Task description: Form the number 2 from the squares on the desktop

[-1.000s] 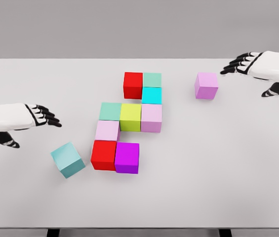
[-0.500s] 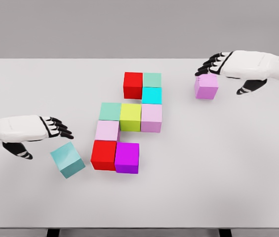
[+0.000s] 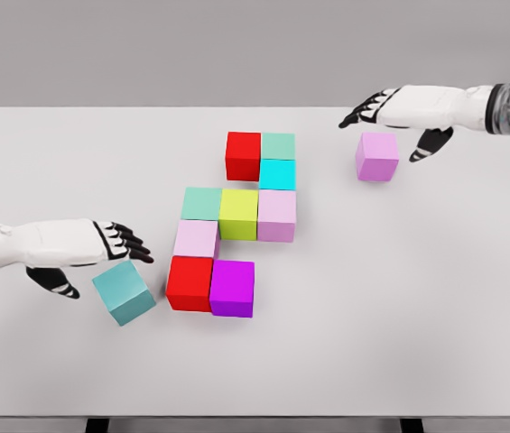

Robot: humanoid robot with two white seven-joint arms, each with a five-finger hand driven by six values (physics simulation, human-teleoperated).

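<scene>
Bare simulated test bench

A plain white table (image 3: 435,316) against a blank grey wall (image 3: 146,54), with only coloured cubes (image 3: 236,216) on it; probably a lab-style setup, nothing homely.

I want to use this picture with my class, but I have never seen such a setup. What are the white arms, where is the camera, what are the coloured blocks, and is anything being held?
This is a computer simulation, not a photograph. The view comes from a camera on a humanoid robot's head, looking down at a white table. The two white arms are the robot's own.

The left robot hand reaches over a teal cube that sits turned at an angle. The right robot hand hovers above a lone pink cube. Both have spread fingers and hold nothing.

Between them is a cluster of nine cubes pushed together: red, green and cyan at the top, green, yellow and pink in the middle, then pale pink, red and magenta below. The robot is arranging them into the digit 2, and the two loose cubes are not yet part of it.
</scene>
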